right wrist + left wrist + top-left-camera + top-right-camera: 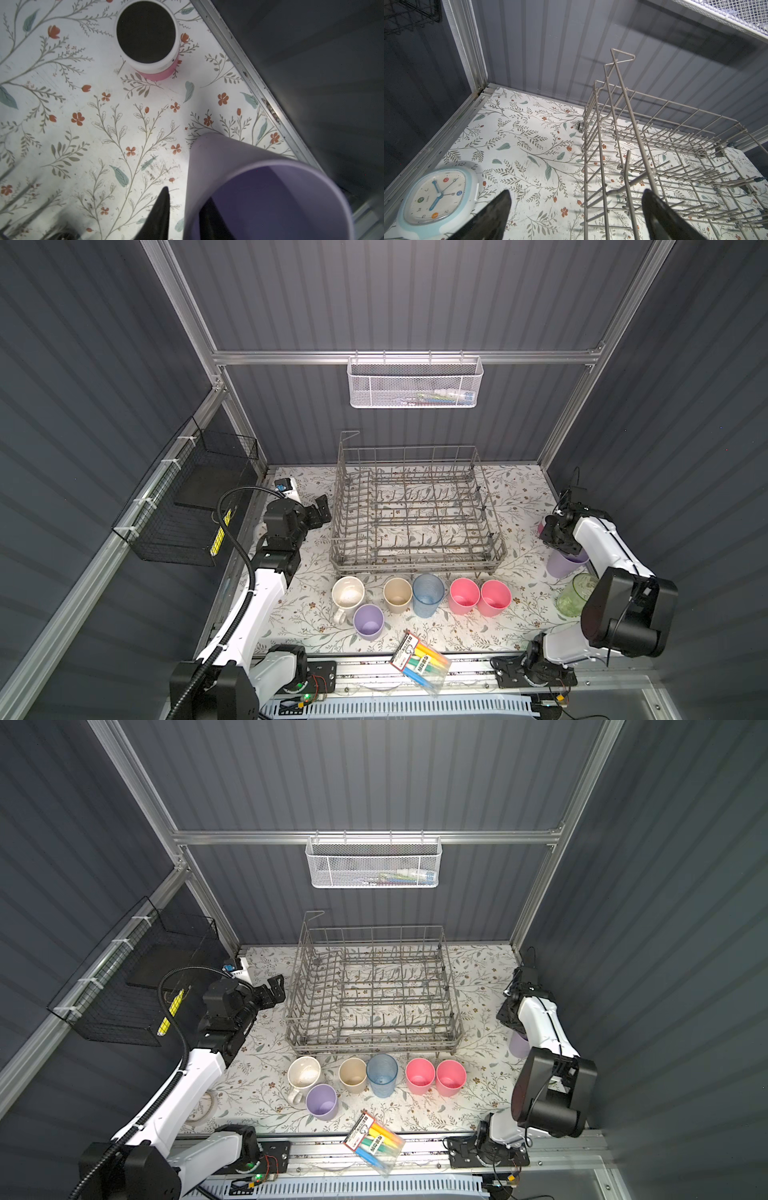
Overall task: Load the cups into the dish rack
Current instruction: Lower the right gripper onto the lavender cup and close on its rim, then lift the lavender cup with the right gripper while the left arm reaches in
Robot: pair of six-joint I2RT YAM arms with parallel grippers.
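- Right gripper (188,194) straddles the wall of a smooth lilac plastic cup (218,158), one black finger inside the mouth and one outside. The jaws are narrow, but I cannot tell whether they pinch the wall.
- This cup stands mouth up, off the right side of the large grey wire dish rack (417,564) and well apart from it.
- By its look the cup is light, thin and fairly stiff. A pinch on the rim suits it, though the slick tapered wall may slip or let it swing, so a deeper bite seems wise.
- It is plain matte lilac, narrower toward the base, and empty.
- Left gripper (577,192) hangs with jaws wide apart, holding nothing, just beside the rack's left wall.
- No cup sits in the rack.
- Just in front of the rack stand a cream handled mug (348,593), a second lilac cup (368,621), a beige cup (397,593), a translucent blue cup (428,593) and two pink cups (464,595).
- A translucent green tumbler (577,595) stands off the rack's front right corner.
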